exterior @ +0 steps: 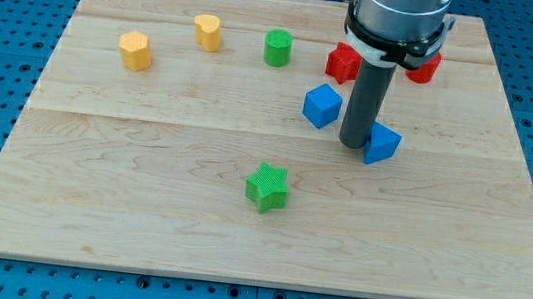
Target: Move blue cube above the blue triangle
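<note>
The blue cube [321, 105] sits on the wooden board [139, 206] a little right of centre, toward the view's top. The blue triangle [383, 143] lies just to its right and slightly lower. My tip [353, 143] stands between them, touching or nearly touching the triangle's left side, and a short gap right of the cube. The dark rod hides part of the triangle's left edge.
A green star [267, 187] lies below the cube. A green cylinder [277, 47], a yellow heart [208, 32] and a yellow hexagon [136, 51] sit along the top left. Two red blocks [343, 64] [424, 67] sit by the arm at the top.
</note>
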